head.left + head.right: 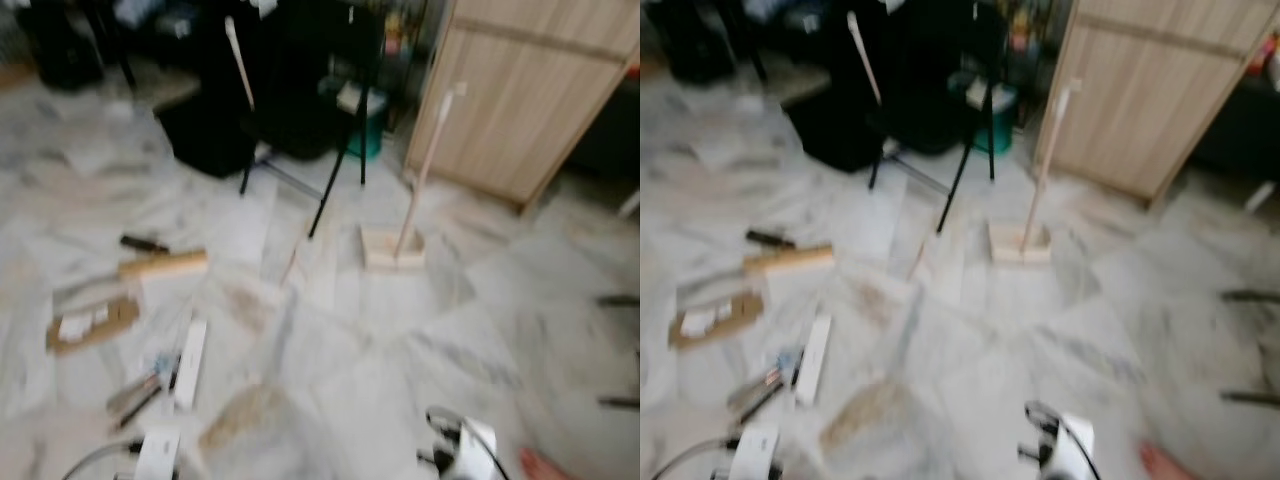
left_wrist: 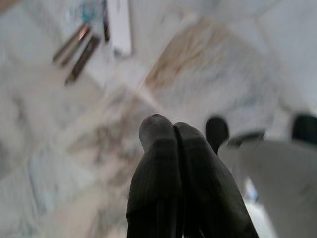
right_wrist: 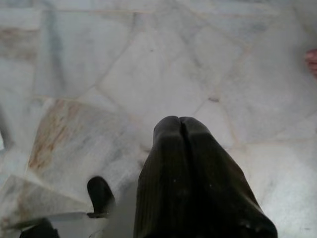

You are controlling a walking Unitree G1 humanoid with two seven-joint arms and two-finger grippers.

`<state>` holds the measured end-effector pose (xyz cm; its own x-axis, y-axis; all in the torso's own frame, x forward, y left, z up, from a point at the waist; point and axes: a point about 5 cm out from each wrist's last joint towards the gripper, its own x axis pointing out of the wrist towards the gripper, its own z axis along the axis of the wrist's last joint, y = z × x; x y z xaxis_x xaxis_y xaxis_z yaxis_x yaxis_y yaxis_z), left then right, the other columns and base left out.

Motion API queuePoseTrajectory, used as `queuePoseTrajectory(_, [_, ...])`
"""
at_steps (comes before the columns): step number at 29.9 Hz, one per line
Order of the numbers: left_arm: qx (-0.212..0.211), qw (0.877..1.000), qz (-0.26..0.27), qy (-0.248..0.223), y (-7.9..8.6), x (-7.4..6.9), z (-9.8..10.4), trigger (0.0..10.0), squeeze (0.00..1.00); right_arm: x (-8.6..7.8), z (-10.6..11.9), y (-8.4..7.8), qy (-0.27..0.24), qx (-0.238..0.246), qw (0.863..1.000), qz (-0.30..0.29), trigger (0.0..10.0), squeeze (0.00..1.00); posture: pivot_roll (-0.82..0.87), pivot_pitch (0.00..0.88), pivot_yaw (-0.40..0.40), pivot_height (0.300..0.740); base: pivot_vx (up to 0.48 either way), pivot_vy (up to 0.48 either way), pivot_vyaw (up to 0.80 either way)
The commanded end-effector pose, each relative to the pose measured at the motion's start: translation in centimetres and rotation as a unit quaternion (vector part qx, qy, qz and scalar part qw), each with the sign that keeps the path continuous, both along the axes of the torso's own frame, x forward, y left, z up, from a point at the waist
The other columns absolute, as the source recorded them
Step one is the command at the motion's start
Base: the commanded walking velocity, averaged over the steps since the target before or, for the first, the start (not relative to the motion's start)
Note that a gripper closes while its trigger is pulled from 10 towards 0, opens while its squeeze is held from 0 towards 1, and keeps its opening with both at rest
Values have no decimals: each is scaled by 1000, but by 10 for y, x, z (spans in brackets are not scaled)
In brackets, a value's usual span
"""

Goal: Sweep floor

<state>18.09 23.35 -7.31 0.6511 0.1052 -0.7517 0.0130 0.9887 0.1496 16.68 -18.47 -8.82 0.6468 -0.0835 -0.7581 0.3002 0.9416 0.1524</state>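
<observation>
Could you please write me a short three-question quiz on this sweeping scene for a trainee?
1. True or false: the dustpan stands on the floor with its long handle upright.
2. The wooden cabinet is on which side of the dustpan: the robot's left or right?
3. Fill in: the left gripper has its fingers ____.

Key: 1 true. 2 right. 3 shut; so has the right gripper.

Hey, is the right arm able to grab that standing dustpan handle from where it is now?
Probably not yet. The right gripper hangs low with its fingers pressed together, over bare marble floor, while the dustpan with its upright handle stands well ahead, near the wooden cabinet. Nothing lies between; the robot likely needs to walk closer.
</observation>
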Motion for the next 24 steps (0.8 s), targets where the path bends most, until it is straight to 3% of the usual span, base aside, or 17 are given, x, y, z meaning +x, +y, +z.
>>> queuePoseTrajectory(1, [-13, 1000, -4, 11, -8, -3, -4, 10000, 0, -5, -1, -11, 13, -8, 1000, -11, 10000, 0, -8, 131, -22, 740, 352, 0, -563])
queuePoseTrajectory(13, [-16, 1000, -5, 6, -9, 1, -2, 10000, 0, -5, -1, -12, 15, -8, 1000, -12, 10000, 0, -7, 125, -24, 740, 339, 0, -679])
queuePoseTrajectory(24, [-18, 1000, -5, 6, -10, 1, -2, 10000, 0, -6, -2, -13, 17, -9, 1000, -15, 10000, 0, -9, 121, -23, 740, 295, 0, -58])
